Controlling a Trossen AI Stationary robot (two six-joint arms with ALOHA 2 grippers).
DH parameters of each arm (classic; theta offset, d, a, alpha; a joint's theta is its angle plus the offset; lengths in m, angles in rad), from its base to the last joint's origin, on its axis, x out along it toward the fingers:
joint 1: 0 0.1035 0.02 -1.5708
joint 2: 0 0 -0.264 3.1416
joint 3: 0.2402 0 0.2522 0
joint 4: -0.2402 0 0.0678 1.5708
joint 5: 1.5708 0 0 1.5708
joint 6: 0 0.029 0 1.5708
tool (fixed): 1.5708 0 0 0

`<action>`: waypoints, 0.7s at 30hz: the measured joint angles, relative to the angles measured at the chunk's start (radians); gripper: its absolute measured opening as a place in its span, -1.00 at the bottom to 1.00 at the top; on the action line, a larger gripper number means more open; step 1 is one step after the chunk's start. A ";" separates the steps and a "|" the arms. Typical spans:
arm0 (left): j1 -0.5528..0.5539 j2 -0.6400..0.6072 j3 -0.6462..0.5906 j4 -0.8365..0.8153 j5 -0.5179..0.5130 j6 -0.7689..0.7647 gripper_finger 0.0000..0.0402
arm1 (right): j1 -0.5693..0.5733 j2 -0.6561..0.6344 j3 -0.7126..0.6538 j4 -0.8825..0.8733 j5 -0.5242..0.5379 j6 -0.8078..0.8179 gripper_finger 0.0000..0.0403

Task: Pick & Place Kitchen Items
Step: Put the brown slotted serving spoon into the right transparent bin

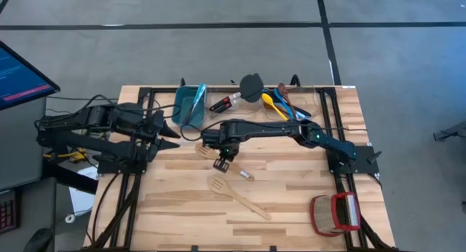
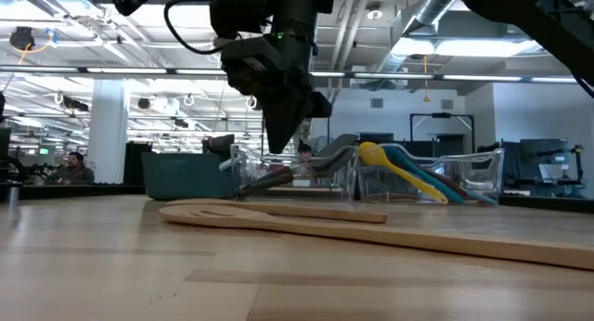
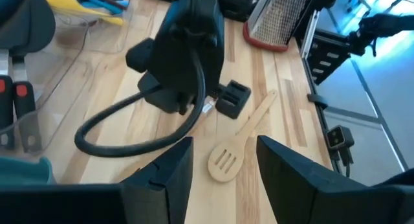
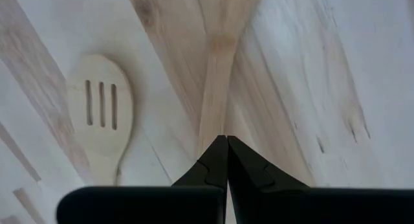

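wooden spoon (image 1: 207, 152) lies flat at mid-table, directly beneath the right gripper (image 4: 226, 160), whose fingertips are pressed together just above its handle. slotted wooden spoon (image 1: 237, 197) lies nearby. left gripper (image 3: 223, 169) waits at the table's left, fingers spread.

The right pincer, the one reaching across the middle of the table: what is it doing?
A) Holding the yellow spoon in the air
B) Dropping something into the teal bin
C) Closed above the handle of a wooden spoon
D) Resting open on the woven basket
C: in the right wrist view the right pincer has its fingers pressed together above the wooden spoon, beside the slotted wooden spoon.
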 joint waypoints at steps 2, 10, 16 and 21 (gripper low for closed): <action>0.000 0.001 0.000 -0.003 0.000 0.000 -0.21 | 0.000 0.000 0.000 0.007 0.000 -0.019 -1.00; -0.001 0.000 0.000 -0.007 -0.001 0.000 -0.21 | 0.011 0.000 0.000 0.072 -0.002 -0.049 -1.00; 0.000 0.000 0.000 -0.008 -0.001 0.000 -0.21 | 0.027 0.000 0.000 0.058 0.028 -0.069 -1.00; 0.000 0.000 0.000 -0.009 -0.002 0.001 -0.21 | 0.050 0.000 0.000 0.048 0.029 -0.095 -1.00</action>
